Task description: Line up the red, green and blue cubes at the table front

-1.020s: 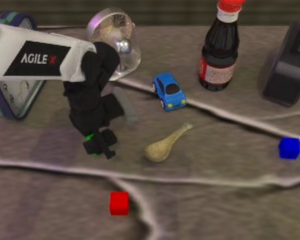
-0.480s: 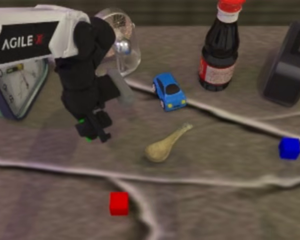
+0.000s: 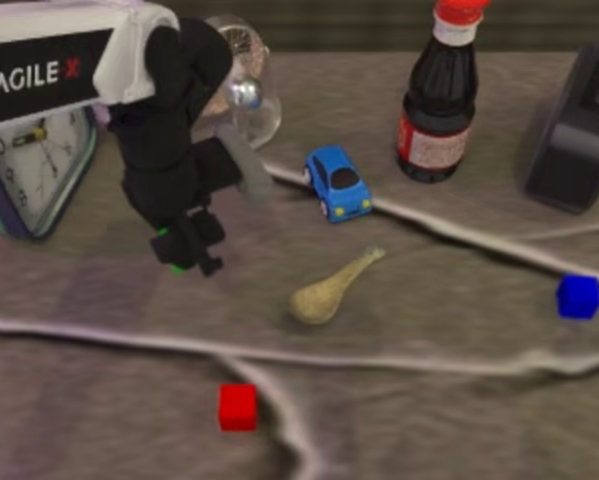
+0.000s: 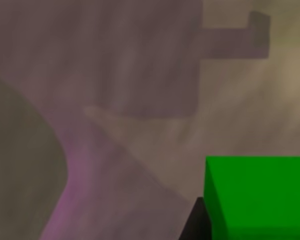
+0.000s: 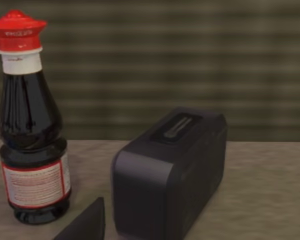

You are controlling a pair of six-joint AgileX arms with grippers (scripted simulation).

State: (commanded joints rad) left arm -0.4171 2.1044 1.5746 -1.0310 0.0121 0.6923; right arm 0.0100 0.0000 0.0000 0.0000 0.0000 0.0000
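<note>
Now left two-finger gripper [image 3: 186,250] clamped on small bright green cube [image 4: 257,197], lifted above wrinkled grey-brown cloth table [image 3: 99,420] left of centre; small red cube [image 3: 237,407] front; deep blue cube [image 3: 578,296] right.

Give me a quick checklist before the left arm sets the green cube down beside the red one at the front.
1. Green cube held in left gripper: ok.
2. Cube lifted off the table: ok, its shadow falls well below in the left wrist view.
3. Red cube at the front: ok.
4. Bare cloth either side of red cube: ok.
5. Blue cube in line: not ok, far right, farther back.
6. Right gripper out of the way: ok, absent from top view.
</note>
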